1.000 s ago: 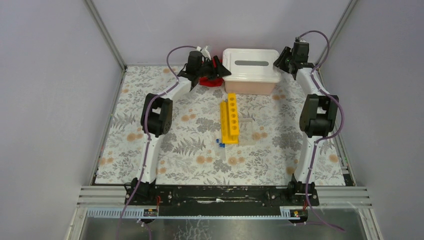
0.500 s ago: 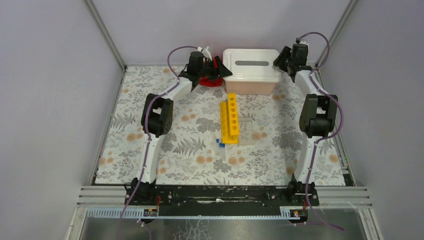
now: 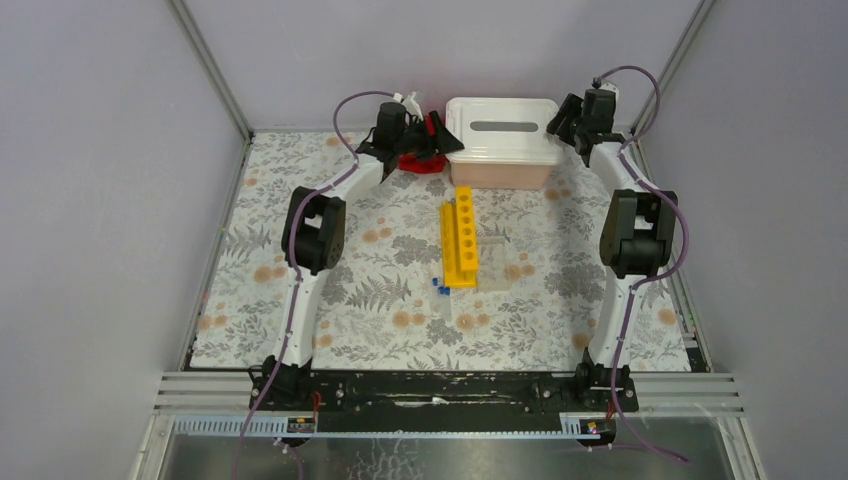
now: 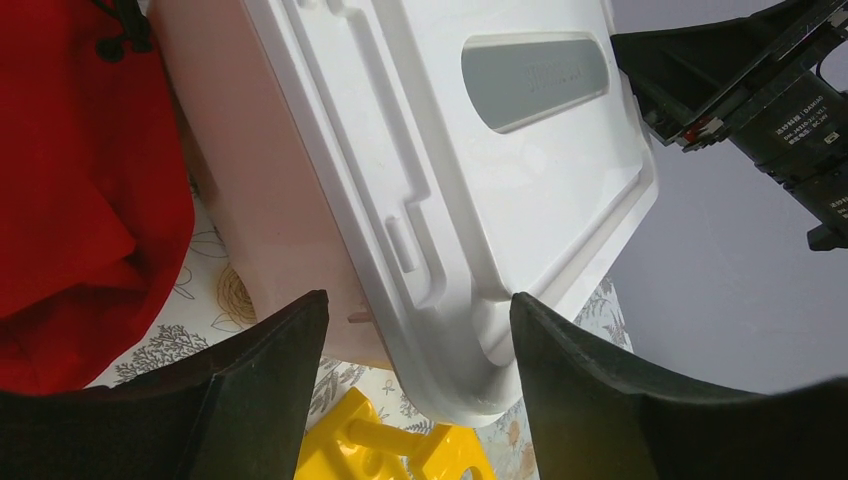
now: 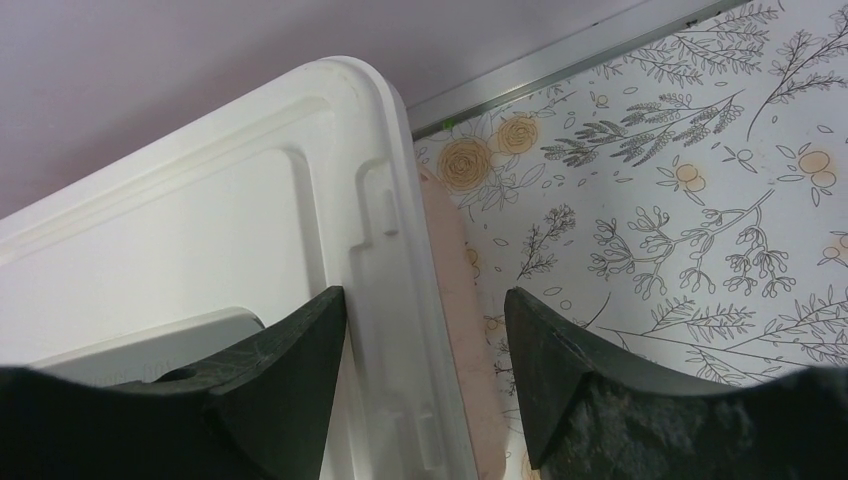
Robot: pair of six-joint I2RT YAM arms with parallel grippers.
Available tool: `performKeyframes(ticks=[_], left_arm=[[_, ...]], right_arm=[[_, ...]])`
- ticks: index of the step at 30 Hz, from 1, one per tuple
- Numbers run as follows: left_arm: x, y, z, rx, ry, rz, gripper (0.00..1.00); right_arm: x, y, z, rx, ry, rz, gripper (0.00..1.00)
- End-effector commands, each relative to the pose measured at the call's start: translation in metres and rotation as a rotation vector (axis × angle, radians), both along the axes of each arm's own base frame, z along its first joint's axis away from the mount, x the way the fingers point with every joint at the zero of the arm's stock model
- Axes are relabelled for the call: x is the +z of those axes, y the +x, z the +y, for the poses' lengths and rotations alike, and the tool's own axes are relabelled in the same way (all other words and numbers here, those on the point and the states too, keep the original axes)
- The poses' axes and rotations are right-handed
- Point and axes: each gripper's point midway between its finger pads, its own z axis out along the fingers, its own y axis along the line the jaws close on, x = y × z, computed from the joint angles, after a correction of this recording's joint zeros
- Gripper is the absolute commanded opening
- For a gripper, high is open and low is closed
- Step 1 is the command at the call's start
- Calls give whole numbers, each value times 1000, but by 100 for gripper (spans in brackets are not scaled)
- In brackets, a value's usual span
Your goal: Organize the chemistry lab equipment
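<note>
Two finger pairs apart, empty: my left fingers (image 4: 262, 400) and right fingers (image 5: 272, 400) faced opposite ends of white lid (image 4: 480, 200), probably letting go of it.

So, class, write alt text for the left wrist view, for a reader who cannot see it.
A white lid with a grey recess sits on a pink bin, seen past the open black fingers of the left gripper. A red cloth lies left, a yellow rack below, the right arm top right.
</note>
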Motion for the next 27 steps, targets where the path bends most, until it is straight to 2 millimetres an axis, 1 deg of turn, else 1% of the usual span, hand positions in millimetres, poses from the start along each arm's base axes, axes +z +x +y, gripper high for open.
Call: performKeyframes(ticks=[1, 3, 6, 7, 10, 13, 15, 16, 18, 20, 21, 22, 23, 25, 26, 27], left_arm=[[48, 9, 7, 15, -13, -118, 75], [53, 10, 8, 19, -16, -128, 75], [65, 11, 11, 28, -21, -153, 75], [69, 12, 12, 32, -23, -162, 75], [83, 12, 17, 46, -28, -192, 75], [101, 9, 26, 75, -19, -234, 75], [115, 1, 34, 100, -6, -268, 75], [122, -5, 39, 111, 5, -286, 75], [132, -19, 51, 143, 36, -308, 75], [135, -38, 65, 185, 72, -321, 75], [124, -49, 71, 199, 96, -299, 75], [131, -62, 78, 212, 106, -308, 76], [127, -75, 83, 216, 123, -298, 76], [117, -101, 92, 228, 165, -280, 76], [114, -116, 96, 234, 178, -277, 76], [112, -130, 99, 239, 186, -273, 77]], right_arm=[[52, -1, -10, -42, -56, -96, 66], [55, -1, -12, -48, -62, -101, 66], [65, -4, -15, -61, -74, -114, 67], [77, -3, -16, -66, -78, -153, 67], [94, -7, -20, -87, -93, -190, 67], [113, -18, -24, -110, -101, -228, 67], [126, -27, -25, -122, -100, -250, 67], [132, -34, -25, -127, -95, -261, 67], [142, -48, -23, -127, -80, -281, 66], [150, -63, -18, -121, -66, -291, 66], [151, -71, -15, -117, -63, -287, 65], [150, -79, -11, -111, -61, -282, 65], [150, -89, -8, -106, -60, -279, 64], [149, -109, 10, -78, -61, -274, 64], [156, -124, 18, -64, -65, -292, 63], [156, -135, 25, -52, -76, -295, 63]])
